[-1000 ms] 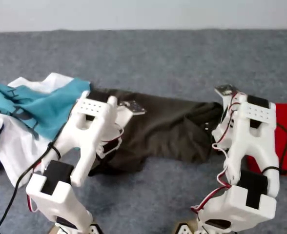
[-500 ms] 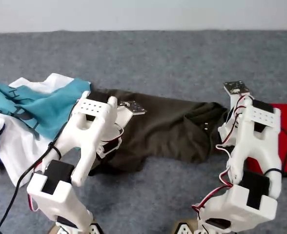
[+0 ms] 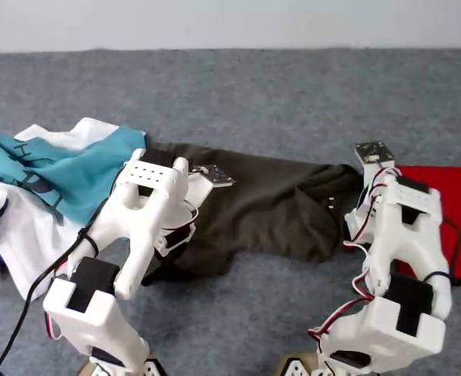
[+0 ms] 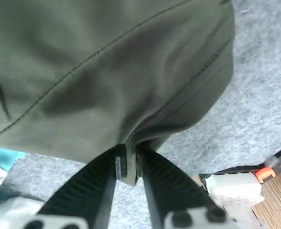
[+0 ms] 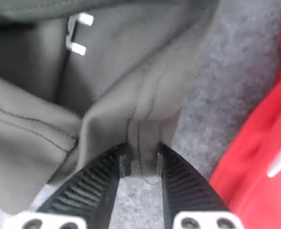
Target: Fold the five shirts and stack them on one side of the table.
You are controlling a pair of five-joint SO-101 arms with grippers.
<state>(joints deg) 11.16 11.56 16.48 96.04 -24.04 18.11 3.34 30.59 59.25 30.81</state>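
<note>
A dark olive shirt [image 3: 270, 205] lies stretched across the middle of the grey table between the two arms. My left gripper [image 4: 127, 164] is shut on that olive shirt's [image 4: 107, 71] hem at its left end. My right gripper [image 5: 140, 160] is part open around a stitched edge of the olive shirt [image 5: 83, 95] at its right end, beside a red shirt [image 5: 264, 143]. From above, the red shirt [image 3: 450, 196] lies flat at the far right. A teal shirt [image 3: 58, 172] rests on a white shirt [image 3: 19, 235] at the left.
The grey carpet-like surface [image 3: 254, 94] stretches bare behind the shirts up to a pale wall. A black cable [image 3: 27, 298] runs down the left arm. Part of an arm base and the wooden edge [image 4: 274, 200] show past the cloth in the left wrist view.
The right arm has swung rightward and lowered over the olive shirt's end, uncovering more of the red shirt. The left arm has stayed still.
</note>
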